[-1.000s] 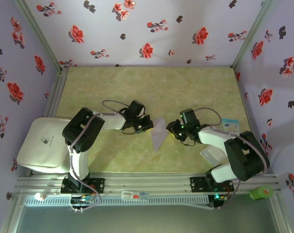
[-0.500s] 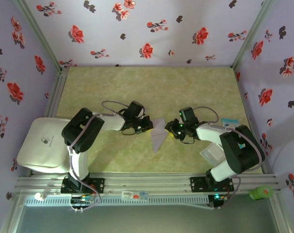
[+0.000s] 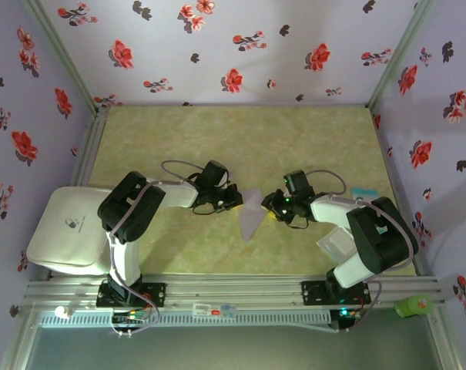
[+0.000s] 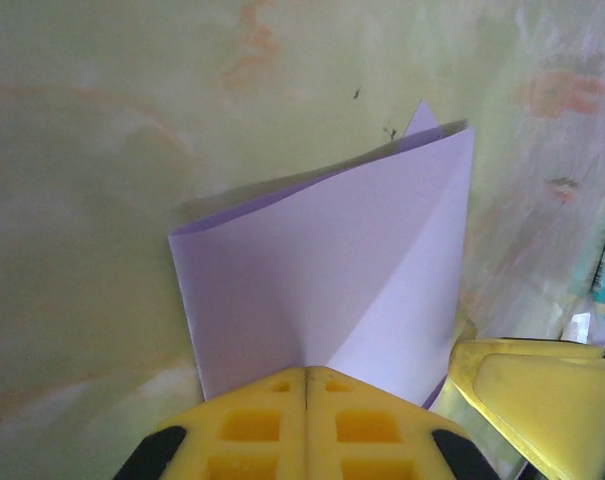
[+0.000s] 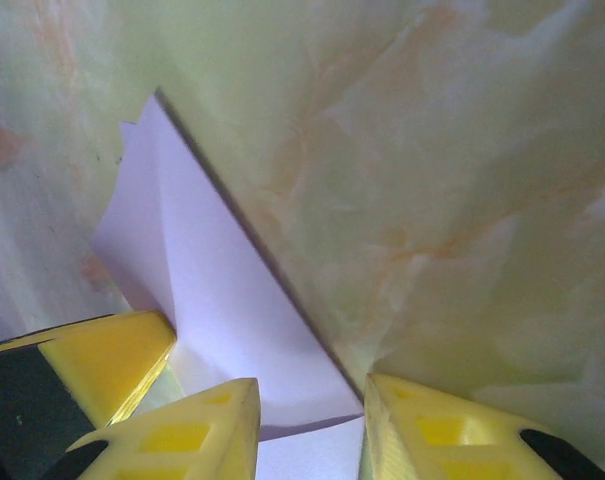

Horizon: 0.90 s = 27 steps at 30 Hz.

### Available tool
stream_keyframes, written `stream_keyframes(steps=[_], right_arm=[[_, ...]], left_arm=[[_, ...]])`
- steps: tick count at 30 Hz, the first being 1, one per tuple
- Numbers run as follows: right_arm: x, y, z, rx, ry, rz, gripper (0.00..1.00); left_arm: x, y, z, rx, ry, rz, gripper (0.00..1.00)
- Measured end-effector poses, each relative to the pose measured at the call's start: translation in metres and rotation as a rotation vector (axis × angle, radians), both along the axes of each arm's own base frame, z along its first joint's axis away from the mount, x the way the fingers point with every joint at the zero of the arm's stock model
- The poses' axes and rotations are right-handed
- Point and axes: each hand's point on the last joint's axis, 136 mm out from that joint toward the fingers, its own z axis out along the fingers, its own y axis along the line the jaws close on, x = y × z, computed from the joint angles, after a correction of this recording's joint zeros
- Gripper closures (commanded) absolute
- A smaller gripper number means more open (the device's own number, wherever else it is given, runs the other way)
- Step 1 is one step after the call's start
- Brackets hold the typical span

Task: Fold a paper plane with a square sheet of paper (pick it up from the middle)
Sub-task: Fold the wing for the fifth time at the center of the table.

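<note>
High rear overview; both wrist cameras close above the same paper [image 4: 322, 270].

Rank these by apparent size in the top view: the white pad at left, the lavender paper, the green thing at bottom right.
1. white pad, by far the largest.
2. lavender paper.
3. green thing, somewhat smaller than the paper.

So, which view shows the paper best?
Left wrist: the paper is almost whole there, close up, with its folds plain. Right wrist shows a part of it, cut off at the frame's edge; top external shows it small.
</note>
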Motion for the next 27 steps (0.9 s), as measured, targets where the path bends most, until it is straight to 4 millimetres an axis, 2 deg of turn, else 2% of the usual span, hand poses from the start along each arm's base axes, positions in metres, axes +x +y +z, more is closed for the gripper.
stream_keyframes(steps=[6,12,17,21,27], right_arm=[[0.000,0.002,0.001,0.011,-0.001,0.008,0.68],[0.008,0.015,0.008,0.084,-0.036,0.029,0.71],[0.011,0.018,0.013,0.100,-0.061,0.045,0.70],[0.011,0.017,0.013,0.092,-0.074,0.094,0.70],[0.023,0.022,0.018,0.096,-0.094,0.191,0.70]], left_arm=[[0.000,0.000,0.000,-0.002,0.002,0.000,1.00],[0.000,0.000,0.000,-0.003,0.003,-0.002,1.00],[-0.001,0.000,0.000,-0.004,0.006,-0.009,1.00],[-0.003,-0.001,0.000,-0.007,0.005,-0.018,1.00],[-0.003,0.000,0.001,-0.007,-0.001,-0.028,1.00]])
